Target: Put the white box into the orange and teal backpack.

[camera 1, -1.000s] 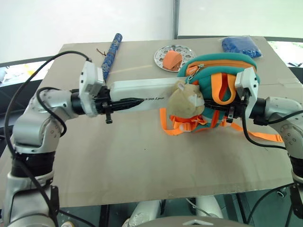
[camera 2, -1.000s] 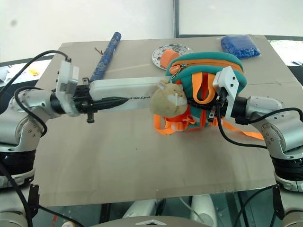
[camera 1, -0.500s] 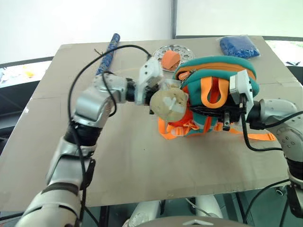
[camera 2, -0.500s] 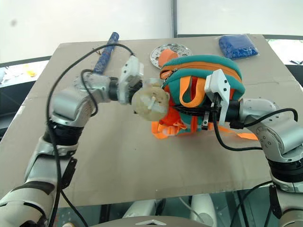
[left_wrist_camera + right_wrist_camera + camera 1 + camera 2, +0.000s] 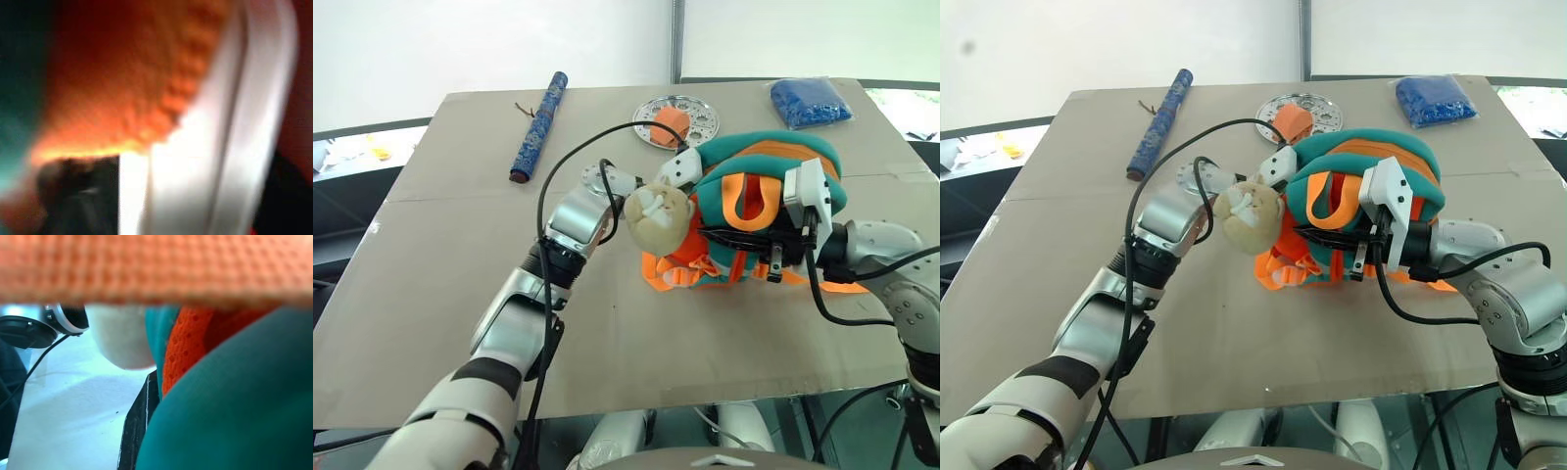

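The white box (image 5: pixel 230 147) is sitting inside the orange and teal backpack (image 5: pixel 759 211), mid-table. To the far left, a blue roll (image 5: pixel 536 127) is lying. The left gripper (image 5: pixel 690 166) is reaching into the opening; whether it is released, I cannot tell. The plush toy (image 5: pixel 658 215) is dangling in front. Right gripper (image 5: pixel 773 257) is at the backpack's teal edge. Far back, a plate (image 5: pixel 690 116) and blue packet (image 5: pixel 811 101) are resting.

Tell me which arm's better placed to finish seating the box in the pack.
Probably left. Its tool is at the orange and teal backpack's opening, with the white box right ahead inside. The right tool is at the teal edge, steadying the pack.
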Controlling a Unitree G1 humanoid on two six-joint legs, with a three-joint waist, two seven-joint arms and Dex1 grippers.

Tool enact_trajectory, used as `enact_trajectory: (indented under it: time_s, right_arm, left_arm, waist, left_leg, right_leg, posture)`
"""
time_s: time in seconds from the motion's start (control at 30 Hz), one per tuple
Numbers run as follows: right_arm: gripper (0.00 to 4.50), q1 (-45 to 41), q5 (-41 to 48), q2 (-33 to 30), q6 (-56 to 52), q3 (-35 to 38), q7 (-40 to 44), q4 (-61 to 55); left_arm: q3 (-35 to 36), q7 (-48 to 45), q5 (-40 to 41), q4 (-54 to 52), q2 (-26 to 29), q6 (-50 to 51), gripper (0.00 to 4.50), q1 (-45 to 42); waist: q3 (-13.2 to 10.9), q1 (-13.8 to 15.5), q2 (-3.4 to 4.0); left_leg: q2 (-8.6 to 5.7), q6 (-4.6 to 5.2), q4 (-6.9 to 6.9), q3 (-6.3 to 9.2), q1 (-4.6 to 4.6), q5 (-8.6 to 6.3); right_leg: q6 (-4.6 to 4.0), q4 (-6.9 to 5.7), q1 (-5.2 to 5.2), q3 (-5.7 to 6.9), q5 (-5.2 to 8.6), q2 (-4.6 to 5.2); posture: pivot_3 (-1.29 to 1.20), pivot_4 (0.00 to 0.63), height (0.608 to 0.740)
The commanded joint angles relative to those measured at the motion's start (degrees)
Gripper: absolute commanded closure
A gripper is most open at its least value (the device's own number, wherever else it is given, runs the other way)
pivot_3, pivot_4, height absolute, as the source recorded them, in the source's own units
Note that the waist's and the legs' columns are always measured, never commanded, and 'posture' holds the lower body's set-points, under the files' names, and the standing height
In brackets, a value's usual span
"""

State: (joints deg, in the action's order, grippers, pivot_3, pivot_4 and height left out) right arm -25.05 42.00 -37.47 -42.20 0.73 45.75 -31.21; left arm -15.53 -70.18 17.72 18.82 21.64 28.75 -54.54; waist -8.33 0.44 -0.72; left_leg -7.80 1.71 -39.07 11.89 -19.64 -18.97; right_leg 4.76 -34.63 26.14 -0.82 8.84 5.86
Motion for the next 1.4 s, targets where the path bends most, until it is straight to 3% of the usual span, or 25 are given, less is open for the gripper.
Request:
enact_trajectory:
  time_s: [0.03, 0.17, 0.27, 0.5, 0.67, 0.83, 0.87, 0.9, 0.93, 0.97, 1.13, 1.2, 1.4]
  right_arm:
    - [4.5, 0.1, -1.4, -0.3, 1.0, 1.5, -2.0, 0.0]
    - [4.5, -0.3, -3.8, 0.1, 2.2, 0.0, -2.1, 2.8]
    - [4.5, -1.1, -5.3, 0.7, 3.3, -1.1, -1.7, 4.8]
    - [4.5, -3.4, -7.1, 1.6, 5.3, -2.4, 0.7, 8.8]
    - [4.5, -4.2, -7.5, 2.5, 5.3, -3.0, 1.5, 9.3]
    - [4.5, -4.0, -7.5, 2.8, 4.8, -2.8, 1.5, 9.0]
    - [4.5, -3.9, -7.6, 2.8, 4.8, -2.9, 1.5, 8.9]
    - [4.5, -3.8, -7.6, 2.8, 4.7, -2.8, 1.4, 8.7]
    - [4.5, -3.7, -7.6, 2.9, 4.7, -2.8, 1.3, 8.6]
    - [4.5, -3.6, -7.6, 2.9, 4.6, -2.8, 1.1, 8.4]
    - [4.5, -3.3, -7.5, 2.9, 4.2, -2.4, 0.6, 7.9]
    - [4.5, -3.2, -7.9, 2.8, 4.0, -1.9, -0.2, 8.1]
    - [4.5, -5.7, -11.9, 2.9, 3.6, 1.8, -7.8, 13.9]
  left_arm:
    - [10.6, -4.7, 10.7, -3.2, 7.2, 12.9, 0.03, -0.1]
    - [21.9, -9.8, 25.6, -5.1, 20.9, 37.1, 0.03, 1.7]
    - [30.0, -6.6, 33.2, -5.6, 24.2, 48.4, 0.03, 3.3]
    - [34.6, 5.8, 40.3, -22.8, 19.0, 53.8, 0.03, 12.8]
    - [29.8, 17.1, 36.3, -33.8, 11.1, 46.6, 0.03, 18.8]
    - [26.7, 21.8, 36.1, -36.3, 6.8, 42.1, 0.03, 20.5]
    - [26.5, 23.1, 35.5, -36.0, 5.8, 40.9, 0.59, 20.3]
    - [26.6, 24.3, 35.3, -35.5, 4.8, 40.1, 0.71, 20.1]
    - [26.7, 25.0, 35.5, -35.3, 4.2, 39.6, 1.27, 19.9]
    - [26.8, 25.2, 35.9, -35.2, 3.9, 39.3, 1.49, 19.9]
    - [27.8, 25.0, 38.5, -34.5, 4.1, 39.0, 3.42, 20.2]
    - [28.6, 23.5, 39.4, -33.8, 5.6, 38.8, 3.86, 20.6]
    - [36.2, 19.9, 41.8, -25.5, 12.4, 36.4, 3.88, 19.7]
  waist:
    - [0.0, -0.8, 0.0]
    - [0.0, -2.7, 0.0]
    - [0.0, -2.7, -0.01]
    - [0.0, -1.0, -0.04]
    - [0.0, -1.0, -0.05]
    - [0.0, -1.0, -0.05]
    - [0.0, -1.0, -0.06]
    - [0.0, -1.0, -0.06]
    - [0.0, -1.0, -0.06]
    - [0.0, -1.0, -0.06]
    - [0.0, -1.0, -0.06]
    - [0.0, -0.9, -0.06]
    - [0.0, -1.1, -0.06]
  left_leg:
    - [0.01, 0.0, 0.0, 0.04, 0.0, 0.0]
    - [0.08, 0.0, 0.03, 0.03, 0.0, 0.0]
    - [0.07, 0.0, 0.04, 0.05, -0.02, 0.0]
    - [0.05, -0.02, -0.06, 0.08, 0.0, 0.0]
    - [0.12, -0.03, -0.04, -0.12, 0.1, 0.0]
    - [0.17, -0.03, 0.0, -0.33, 0.14, -0.01]
    - [0.17, -0.03, 0.0, -0.35, 0.13, -0.01]
    - [0.17, -0.03, 0.0, -0.36, 0.13, -0.01]
    - [0.17, -0.03, 0.0, -0.4, 0.13, -0.01]
    - [0.17, -0.03, 0.0, -0.4, 0.14, -0.01]
    - [0.17, -0.03, 0.0, -0.44, 0.13, -0.01]
    - [0.17, -0.03, 0.0, -0.44, 0.13, -0.01]
    - [0.19, -0.03, 0.02, -0.45, 0.19, -0.01]
  right_leg:
    - [0.0, -0.04, 0.04, -0.05, 0.0, -0.03]
    - [-0.01, -0.13, 0.16, -0.14, 0.0, -0.12]
    - [-0.01, -0.15, 0.22, -0.11, 0.0, -0.17]
    - [-0.13, -0.11, 0.1, 0.05, -0.08, -0.07]
    - [-0.18, -0.1, 0.06, -0.06, -0.13, -0.09]
    - [-0.19, -0.08, 0.07, -0.2, -0.14, -0.11]
    - [-0.19, -0.06, 0.06, -0.18, -0.14, -0.12]
    - [-0.2, -0.06, 0.06, -0.18, -0.14, -0.13]
    - [-0.21, -0.06, 0.06, -0.18, -0.16, -0.13]
    - [-0.21, -0.06, 0.06, -0.19, -0.16, -0.13]
    - [-0.21, -0.03, 0.06, -0.19, -0.17, -0.15]
    - [-0.21, -0.01, 0.06, -0.19, -0.17, -0.15]
    - [-0.23, -0.08, 0.07, -0.23, -0.18, -0.21]
  posture:
    - [0.0, 0.15, 0.733]
    - [0.0, 0.15, 0.733]
    - [0.0, 0.15, 0.733]
    - [0.0, 0.15, 0.733]
    - [0.0, 0.15, 0.733]
    - [0.0, 0.15, 0.733]
    - [0.0, 0.15, 0.733]
    - [0.0, 0.15, 0.733]
    - [0.0, 0.15, 0.733]
    - [0.0, 0.15, 0.733]
    - [0.0, 0.15, 0.733]
    - [0.0, 0.15, 0.733]
    - [0.0, 0.15, 0.733]
